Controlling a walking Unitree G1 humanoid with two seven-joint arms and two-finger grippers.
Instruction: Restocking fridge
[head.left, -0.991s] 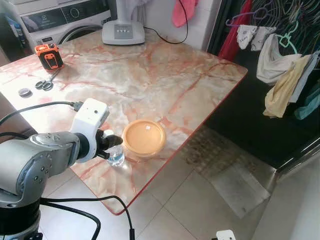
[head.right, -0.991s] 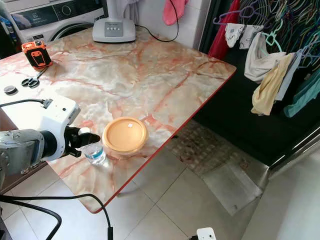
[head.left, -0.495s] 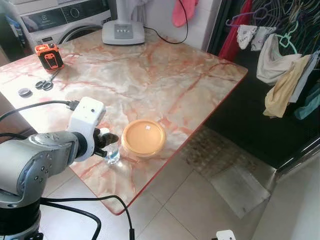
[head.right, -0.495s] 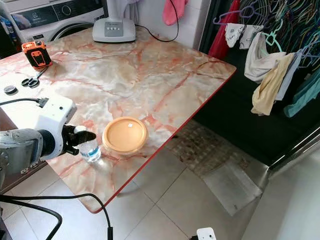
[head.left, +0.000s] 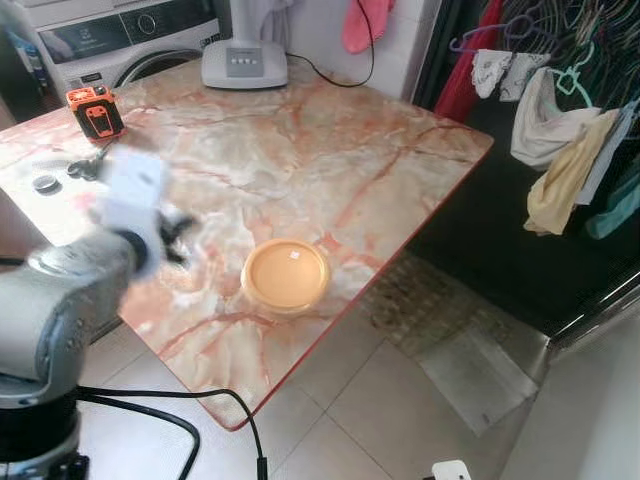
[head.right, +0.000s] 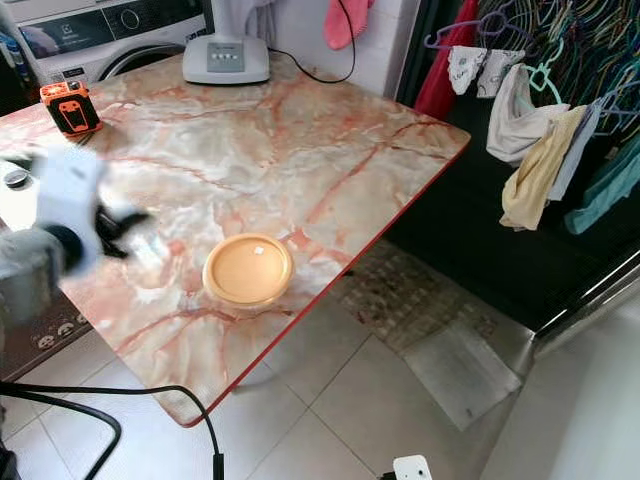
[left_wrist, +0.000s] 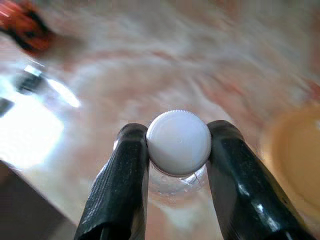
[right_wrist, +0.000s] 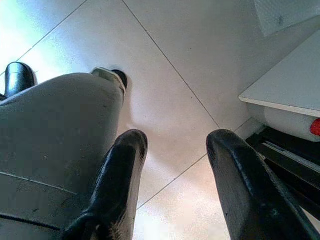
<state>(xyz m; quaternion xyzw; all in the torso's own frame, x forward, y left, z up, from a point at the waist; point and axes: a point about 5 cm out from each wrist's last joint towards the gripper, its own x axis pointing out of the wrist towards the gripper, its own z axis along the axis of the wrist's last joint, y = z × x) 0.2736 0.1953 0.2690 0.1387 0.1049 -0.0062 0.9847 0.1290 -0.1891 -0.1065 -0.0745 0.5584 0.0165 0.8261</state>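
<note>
Clear bottle (left_wrist: 178, 150), ridged white cap (left_wrist: 179, 142)

Glossy marble table (head.left: 300, 150), clear plastic bottle (left_wrist: 178, 177) w/ ribbed white cap (left_wrist: 178, 142)

A small clear plastic water bottle (left_wrist: 178, 172) with a white ribbed screw cap (left_wrist: 178, 142) sits upright between the left gripper's (left_wrist: 178, 150) two black fingers (left_wrist: 131, 170), which press its neck from both sides just under the cap. Its transparent shoulder shows below the cap, between the fingers. Beyond the fingertips, off to one side, lies a round orange lidded container (head.left: 286, 275), flat on the marble tabletop (head.left: 330, 160) near its red edge.
</note>
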